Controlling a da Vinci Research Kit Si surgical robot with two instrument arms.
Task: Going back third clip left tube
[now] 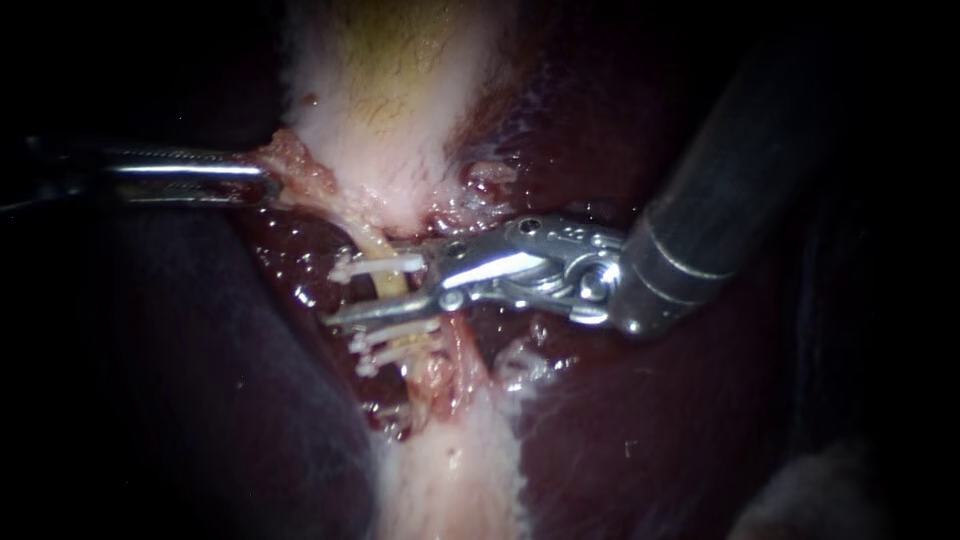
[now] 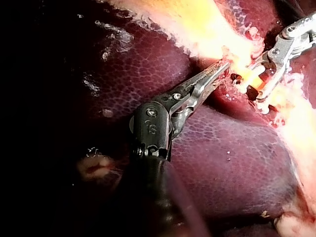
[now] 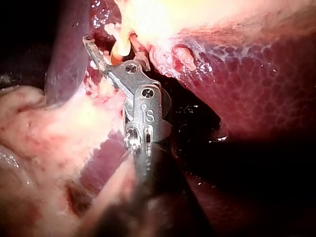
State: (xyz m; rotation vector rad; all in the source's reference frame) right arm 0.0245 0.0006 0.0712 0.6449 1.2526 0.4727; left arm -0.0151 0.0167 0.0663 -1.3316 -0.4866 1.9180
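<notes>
A pale yellow tube (image 1: 388,285) runs from the whitish gallbladder (image 1: 390,90) down over the dark liver (image 1: 620,420). My right instrument (image 1: 350,292) comes in from the upper right; its jaws stand open with the tube between them. One white clip (image 1: 385,264) crosses the tube at the upper jaw, and two more clips (image 1: 395,333) sit just below the lower jaw. My left instrument (image 1: 265,185) is shut on frayed tissue at the gallbladder's edge. In the right wrist view the open jaws (image 3: 111,44) straddle the tube (image 3: 121,49).
Ragged pink tissue (image 1: 430,385) lies around the tube below the clips. A pale band of tissue (image 1: 450,480) continues toward the near edge. Liver surface surrounds the site on both sides, and the left wrist view shows the liver (image 2: 232,153) beside my left instrument (image 2: 222,66).
</notes>
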